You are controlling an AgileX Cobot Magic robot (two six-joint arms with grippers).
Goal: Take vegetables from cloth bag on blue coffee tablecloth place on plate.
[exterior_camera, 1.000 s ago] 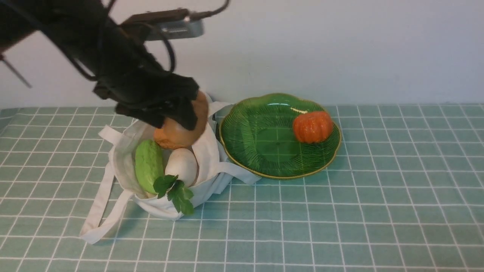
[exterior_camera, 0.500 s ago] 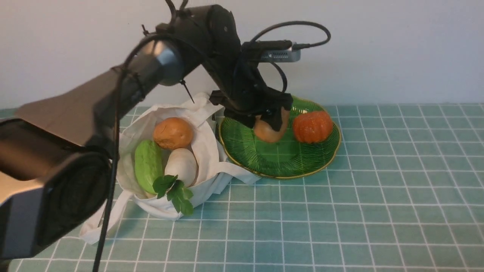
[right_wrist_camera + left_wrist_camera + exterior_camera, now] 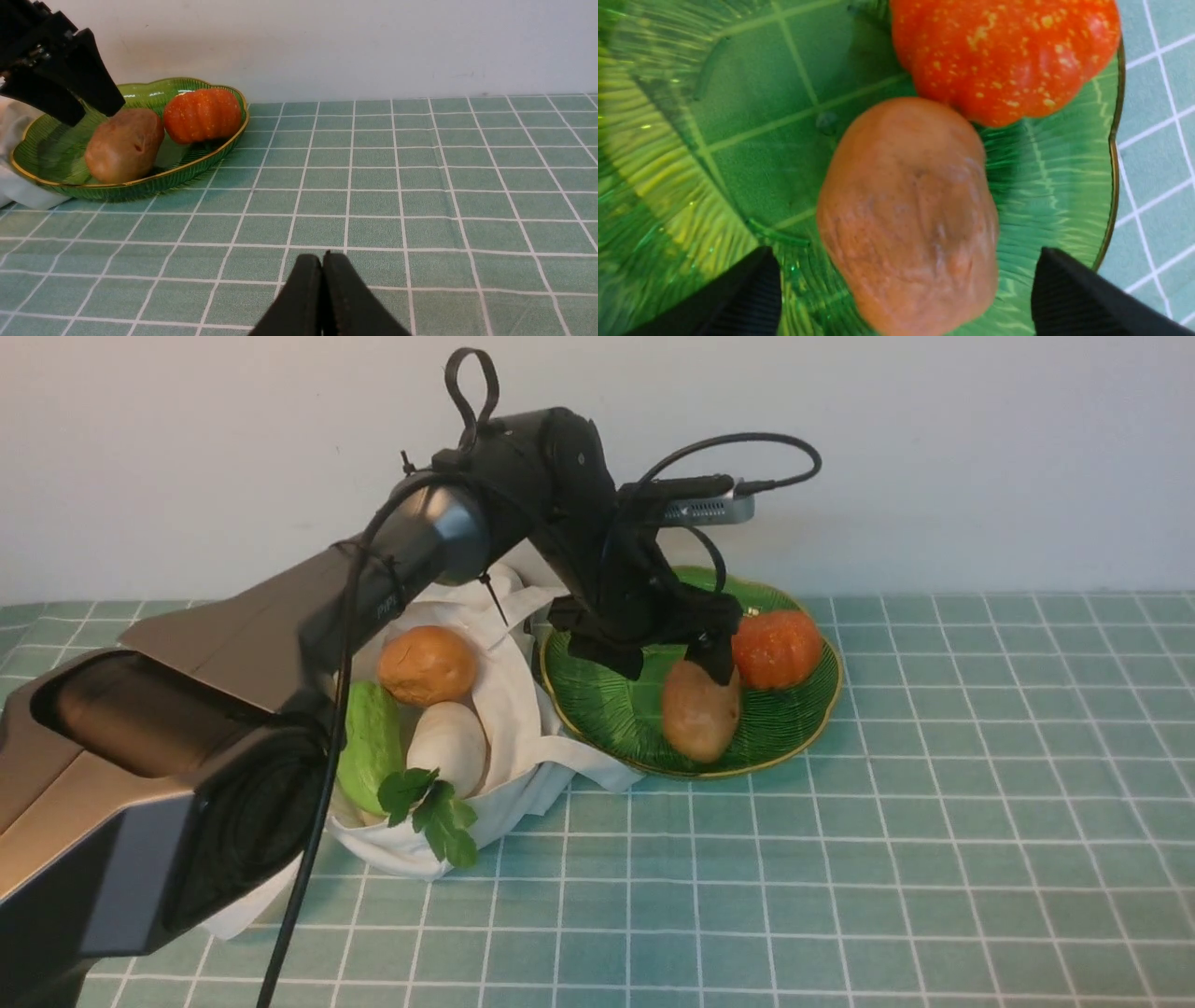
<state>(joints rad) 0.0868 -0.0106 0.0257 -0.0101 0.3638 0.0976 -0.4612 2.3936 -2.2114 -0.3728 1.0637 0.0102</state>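
Observation:
My left gripper [image 3: 667, 665] hangs open just above the dark-green plate [image 3: 607, 700]. A tan potato [image 3: 700, 709] lies on the plate under it, free of both fingers [image 3: 752, 289], beside an orange pumpkin [image 3: 777, 647]. In the left wrist view the potato [image 3: 908, 214] sits between the spread jaws. The off-white cloth bag [image 3: 509, 709] lies left of the plate on the teal grid tablecloth [image 3: 934, 803]. It holds a second potato [image 3: 427, 665], a green cucumber [image 3: 371, 747] and a white radish [image 3: 448, 742] with leaves. My right gripper [image 3: 322, 254] is shut and empty, held above the bare tablecloth.
A pale wall stands right behind the plate and bag. The bag's strap handles trail toward the front left, partly hidden by my left arm. Bare gridded tablecloth stretches to the right of the plate [image 3: 187, 172] and along the front.
My left arm carried a potato from above the bag rightward to the plate and opened. The potato now lies on the plate beside the pumpkin.

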